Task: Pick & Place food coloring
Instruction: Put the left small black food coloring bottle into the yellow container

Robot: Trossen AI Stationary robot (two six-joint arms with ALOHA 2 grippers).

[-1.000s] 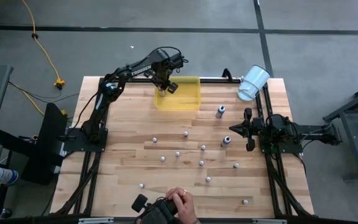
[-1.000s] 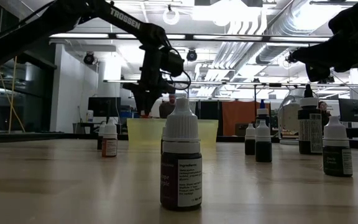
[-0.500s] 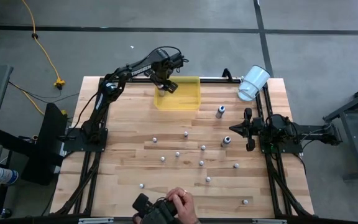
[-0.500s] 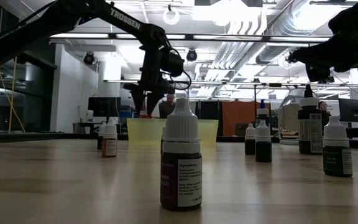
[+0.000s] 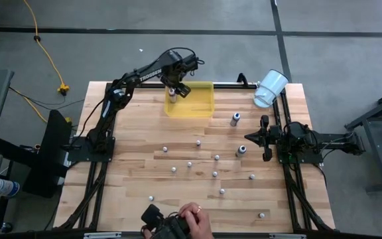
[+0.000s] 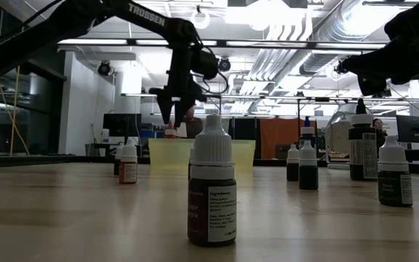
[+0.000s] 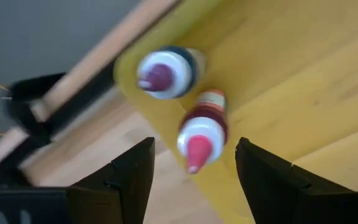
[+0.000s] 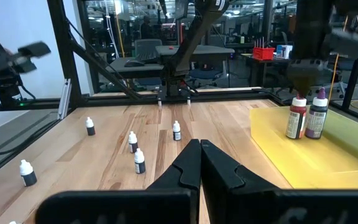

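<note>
A translucent yellow tray (image 5: 194,103) sits at the table's far edge. Two food coloring bottles stand upright on their bases in its far left corner: a red one with a pink tip (image 7: 201,134) (image 8: 297,118) and a dark one with a purple tip (image 7: 163,71) (image 8: 317,118). My left gripper (image 5: 173,88) (image 7: 191,180) hangs open just above them, pointing down, one finger on either side of the red bottle and clear of it. Several more food coloring bottles (image 5: 198,143) stand across the table. My right gripper (image 5: 265,138) (image 8: 199,155) rests shut at the right side.
A light blue cup (image 5: 269,88) lies on its side at the far right corner. Taller bottles (image 5: 235,119) (image 5: 242,151) stand near my right gripper. A person's hand (image 5: 190,214) holds a dark device at the near edge. One bottle (image 6: 212,189) stands close to the low camera.
My left gripper has opened over the tray's far left corner, let go of the red bottle and risen straight up. The red bottle stays standing in the tray beside the dark one.
</note>
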